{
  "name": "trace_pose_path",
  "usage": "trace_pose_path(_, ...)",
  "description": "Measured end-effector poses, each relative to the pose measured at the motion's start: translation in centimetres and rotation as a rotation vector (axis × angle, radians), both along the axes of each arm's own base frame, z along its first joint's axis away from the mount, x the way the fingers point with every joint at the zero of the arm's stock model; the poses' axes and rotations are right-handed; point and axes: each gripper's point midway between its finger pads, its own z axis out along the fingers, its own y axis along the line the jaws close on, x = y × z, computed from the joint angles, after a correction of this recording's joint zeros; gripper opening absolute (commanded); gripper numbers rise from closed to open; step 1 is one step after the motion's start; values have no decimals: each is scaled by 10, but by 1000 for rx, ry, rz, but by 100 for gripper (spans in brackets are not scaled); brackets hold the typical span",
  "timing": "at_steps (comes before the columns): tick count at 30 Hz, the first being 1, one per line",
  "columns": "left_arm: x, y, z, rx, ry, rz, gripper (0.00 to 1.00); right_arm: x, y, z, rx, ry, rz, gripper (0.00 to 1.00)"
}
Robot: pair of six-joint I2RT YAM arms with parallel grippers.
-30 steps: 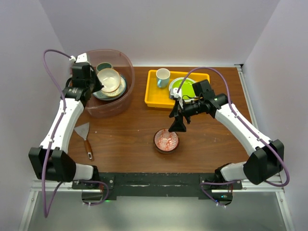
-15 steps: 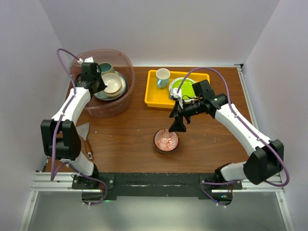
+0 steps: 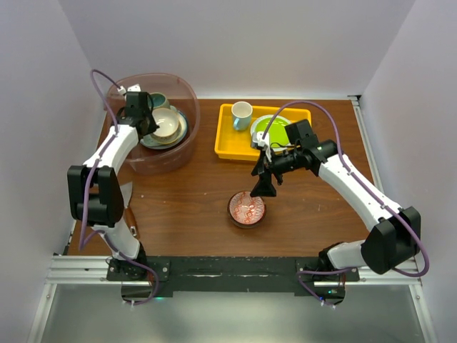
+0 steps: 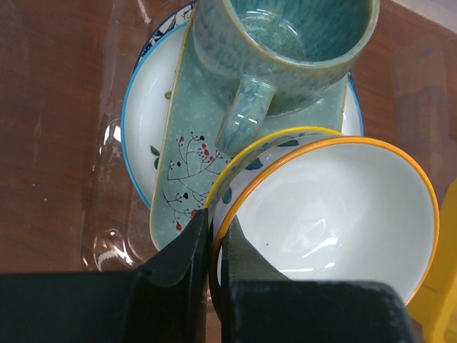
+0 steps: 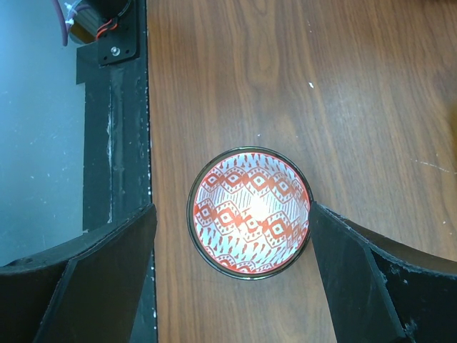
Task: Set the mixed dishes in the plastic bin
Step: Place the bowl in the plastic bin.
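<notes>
Jaws of the left gripper (image 4: 214, 232) stand nearly shut, pinching the rim of a yellow-rimmed white bowl (image 4: 328, 207) inside the plastic bin (image 3: 178, 153) at the overhead view's upper left; in the left wrist view the bowl's near edge is hidden behind the gripper and the teal mug (image 4: 285, 43) is cut off by the frame's top. Beneath them a pale green tray (image 4: 193, 128) covers most of a blue-rimmed plate (image 4: 146, 121). On the right gripper (image 5: 232, 207) the jaws gape wide and hold nothing, one on each side of the red patterned bowl (image 5: 250, 214) on the table (image 5: 285, 71) at centre.

Translucent bin (image 3: 163, 163), far-left bench corner, holds teal mug (image 4: 285, 43), yellow-rimmed bowl (image 4: 335, 214), blue-rimmed plate (image 4: 146, 121); red-patterned bowl (image 3: 246, 209) sits upright near front edge.
</notes>
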Motion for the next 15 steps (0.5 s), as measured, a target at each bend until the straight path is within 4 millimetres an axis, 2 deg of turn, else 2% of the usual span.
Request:
trace_pose_path(6, 0, 2, -9, 14, 21, 4, 25, 0, 0, 0, 1, -3, 0, 92)
trace_pose_path(15, 5, 3, -3, 16, -1, 7, 41, 0, 0, 0, 1, -3, 0, 92)
